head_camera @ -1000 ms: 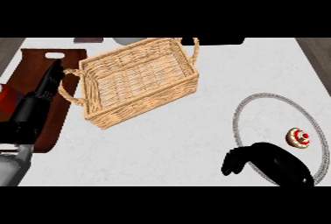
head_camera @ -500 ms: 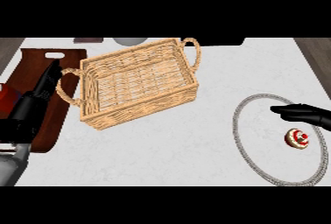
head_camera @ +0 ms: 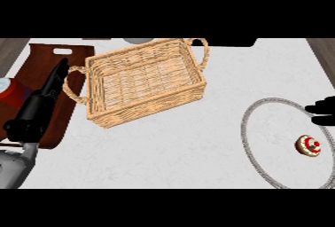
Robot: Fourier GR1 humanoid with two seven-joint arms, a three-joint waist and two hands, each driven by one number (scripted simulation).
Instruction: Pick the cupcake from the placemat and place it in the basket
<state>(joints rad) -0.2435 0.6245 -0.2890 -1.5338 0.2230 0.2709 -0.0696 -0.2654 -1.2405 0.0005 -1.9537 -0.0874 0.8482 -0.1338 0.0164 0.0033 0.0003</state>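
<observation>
Lying on the placemat, the cupcake (head_camera: 308, 145) is sitting lower right while both hands' states are escaping judgement.

I have one view only, from the head, so nothing overlaps with another. It looks steeply down at the white counter (head_camera: 177, 146) from fairly near. The basket (head_camera: 141, 86) sits toward 11 o'clock, the placemat (head_camera: 252, 133) toward 3 o'clock, cut by the right edge. My arms enter from 8 and 3 o'clock.
</observation>
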